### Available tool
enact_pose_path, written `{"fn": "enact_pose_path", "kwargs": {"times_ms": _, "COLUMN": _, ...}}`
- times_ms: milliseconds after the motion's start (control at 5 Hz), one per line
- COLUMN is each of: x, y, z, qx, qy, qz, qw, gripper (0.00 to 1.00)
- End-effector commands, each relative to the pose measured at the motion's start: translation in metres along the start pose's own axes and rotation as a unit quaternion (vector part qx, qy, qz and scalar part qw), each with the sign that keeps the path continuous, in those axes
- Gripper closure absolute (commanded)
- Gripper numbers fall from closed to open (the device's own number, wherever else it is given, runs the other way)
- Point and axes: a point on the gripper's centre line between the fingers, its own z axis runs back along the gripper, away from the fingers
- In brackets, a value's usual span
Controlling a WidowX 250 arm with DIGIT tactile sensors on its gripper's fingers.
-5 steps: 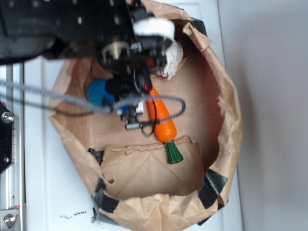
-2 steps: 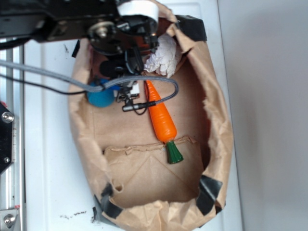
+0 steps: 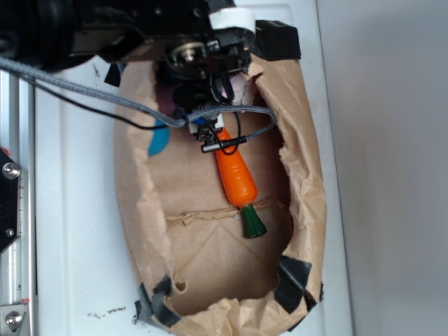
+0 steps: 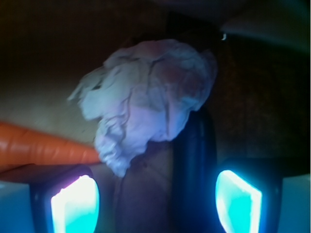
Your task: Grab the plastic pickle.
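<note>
- Here, in the exterior view, a sliver of the blue ball [image 3: 158,140] is seen at the left inside wall of the brown paper bag [image 3: 315,196], mostly hidden by the bag's folded edge.
- Toward 12 o'clock of the bag, the gripper [image 3: 210,105] is seen reaching in under the black arm [image 3: 105,28], with a grey cable [image 3: 91,91] trailing off toward 9 o'clock.
- From below the gripper, the orange carrot [image 3: 235,173] is laid pointing toward 5 o'clock, its green stub [image 3: 253,223] resting at the paper flap.
- In the wrist view, the carrot's tip [image 4: 43,148] is seen at 9 o'clock, touching or just beside a crumpled white paper wad [image 4: 146,104] in the centre.
- The plastic pickle [image 4: 194,160] is seen as a dark glossy bar running from beneath the wad toward 5 o'clock, between the two glowing fingertips [image 4: 75,204].
- The jaws are held wide apart, with nothing gripped.
</note>
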Motion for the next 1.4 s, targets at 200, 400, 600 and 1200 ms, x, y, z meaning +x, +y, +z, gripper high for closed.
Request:
{"fn": "enact_pose_path", "kwargs": {"times_ms": 200, "x": 0.004, "y": 0.012, "z": 0.012, "qx": -0.019, "qy": -0.028, "qz": -0.013, "qw": 0.999, "gripper": 0.00}}
{"fn": "enact_pose_path", "kwargs": {"times_ms": 400, "x": -0.006, "y": 0.018, "z": 0.017, "qx": -0.047, "qy": -0.032, "qz": -0.029, "qw": 0.998, "gripper": 0.00}}
{"fn": "enact_pose_path", "kwargs": {"times_ms": 600, "x": -0.011, "y": 0.023, "z": 0.004, "qx": -0.040, "qy": -0.020, "qz": -0.039, "qw": 0.998, "gripper": 0.00}}
{"fn": "enact_pose_path", "kwargs": {"times_ms": 1200, "x": 0.007, "y": 0.021, "z": -0.030, "qx": 0.015, "qy": -0.028, "qz": -0.023, "qw": 0.999, "gripper": 0.00}}
